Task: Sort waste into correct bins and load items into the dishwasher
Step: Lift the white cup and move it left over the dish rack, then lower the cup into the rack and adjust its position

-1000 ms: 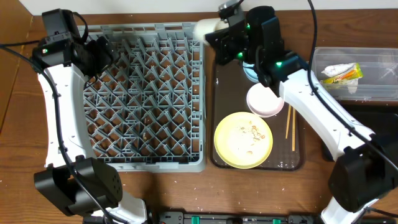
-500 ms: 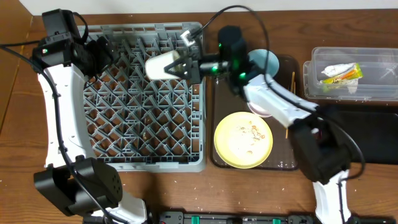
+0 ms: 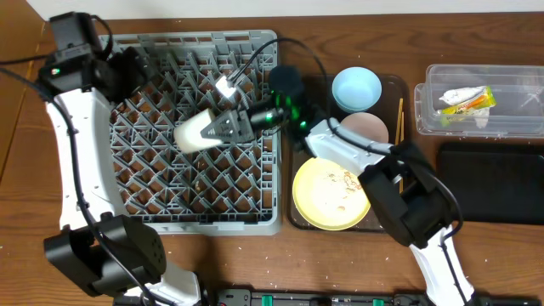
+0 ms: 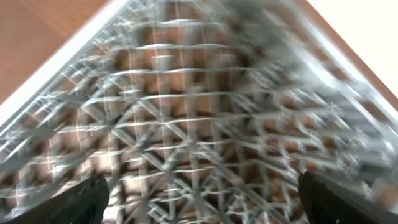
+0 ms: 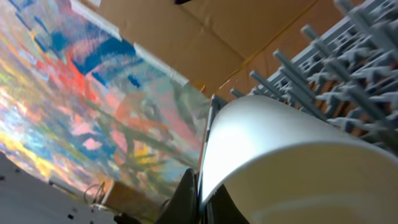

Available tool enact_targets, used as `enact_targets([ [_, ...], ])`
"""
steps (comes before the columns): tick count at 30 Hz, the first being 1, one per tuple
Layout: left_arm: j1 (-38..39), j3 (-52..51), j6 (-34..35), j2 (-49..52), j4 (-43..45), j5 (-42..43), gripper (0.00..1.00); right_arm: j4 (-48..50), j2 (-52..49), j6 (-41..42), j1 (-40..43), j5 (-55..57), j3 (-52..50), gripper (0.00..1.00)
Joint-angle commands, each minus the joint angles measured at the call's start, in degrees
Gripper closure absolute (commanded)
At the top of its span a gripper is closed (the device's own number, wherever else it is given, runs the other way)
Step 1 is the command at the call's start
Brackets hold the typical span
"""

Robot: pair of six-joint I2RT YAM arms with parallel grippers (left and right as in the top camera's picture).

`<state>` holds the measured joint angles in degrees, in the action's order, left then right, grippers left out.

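Overhead, the right tool [image 3: 228,127] pinches the cream cup [image 3: 197,133] just over the bare rack [image 3: 255,219], left tool [image 3: 136,72] spread beyond it, while behind it blue bowl [image 3: 355,86], pink bowl [image 3: 369,130], crumbed plate [image 3: 330,194] and chopsticks [image 3: 398,119] await loading, wrapper [image 3: 466,101] already binned in the tub [image 3: 510,129].

Dark brown serving tray [image 3: 408,119], wooden table [image 3: 25,195]

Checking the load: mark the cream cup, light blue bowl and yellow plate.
cream cup [image 3: 195,133]: overhead view, its side wall.
light blue bowl [image 3: 356,87]: overhead view, inside bottom.
yellow plate [image 3: 325,204]: overhead view, bare face.
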<state>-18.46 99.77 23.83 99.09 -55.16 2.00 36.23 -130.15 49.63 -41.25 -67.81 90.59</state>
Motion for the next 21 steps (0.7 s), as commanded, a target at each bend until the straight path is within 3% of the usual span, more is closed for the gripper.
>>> enact_targets([
  [1,-7.3,-0.2,13.1,-1.4,-4.4,-10.4,0.02,0.5,-2.0,-1.5,-3.0,-1.5,0.9,0.99],
  [9,-18.6,-0.2,15.9,-1.4,-8.0,-10.0,0.02,0.5,-3.2,-1.5,-5.0,-1.9,1.6,0.99],
  [21,-21.2,-0.2,15.9,-1.4,-8.0,-10.0,0.02,0.4,-8.9,-1.4,-11.1,-6.3,6.7,0.99],
])
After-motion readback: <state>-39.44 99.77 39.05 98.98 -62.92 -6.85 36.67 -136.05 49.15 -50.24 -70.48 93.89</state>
